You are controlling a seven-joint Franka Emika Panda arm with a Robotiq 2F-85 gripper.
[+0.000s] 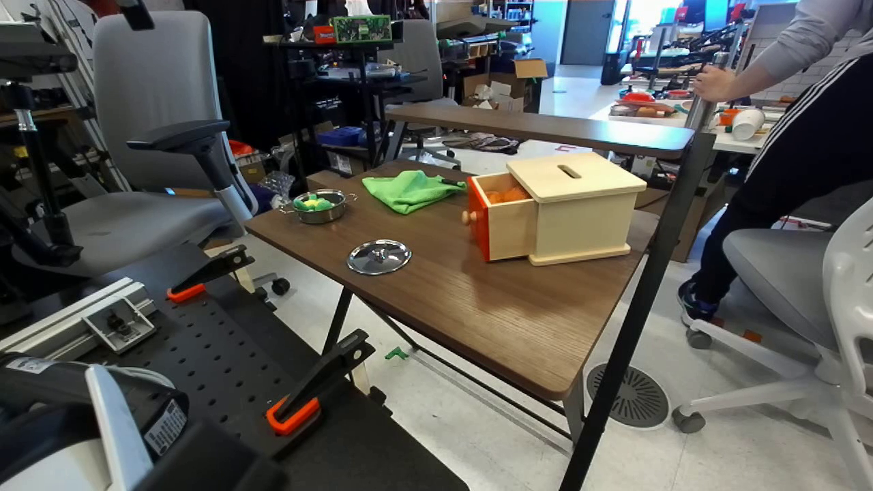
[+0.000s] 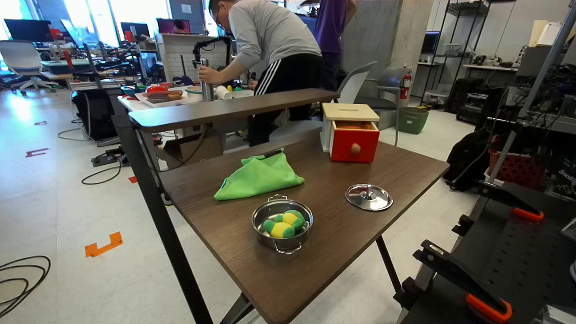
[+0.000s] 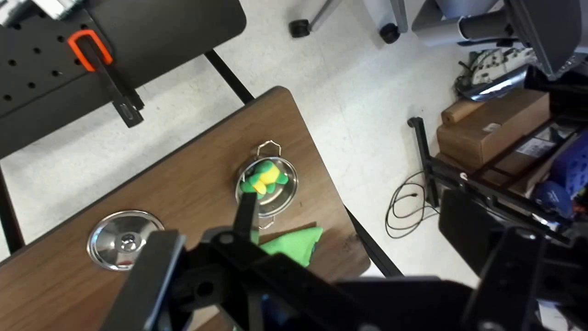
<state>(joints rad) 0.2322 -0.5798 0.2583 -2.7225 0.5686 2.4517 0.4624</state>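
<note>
1. Alignment comes first, I judge: my gripper (image 3: 356,216) juts up from the bottom of the wrist view, one finger in line with the lower left of the pot (image 3: 282,197), so centring myself over its rim before lowering would be the sound way to work near it.
2. Spread jaws suit that; my fingers stand wide apart with nothing between them, touching nothing on the table (image 3: 193,174) as far as I can see.
3. Gentleness would help with the green-and-yellow filling (image 3: 264,177) inside the pot: it looks soft, so a light squeeze, kept clear of the metal wall, should be enough.
4. Pot and filling sit near the middle of the wrist view, slightly left, beyond my fingertips; one dark finger overlaps the rim's lower left only by line of sight, I think. They are well below me.
5. Green cloth (image 3: 296,246) lies just below the pot in that frame, partly hidden by my linkage, and the shiny lid (image 3: 124,241) lies toward the lower left.
</note>
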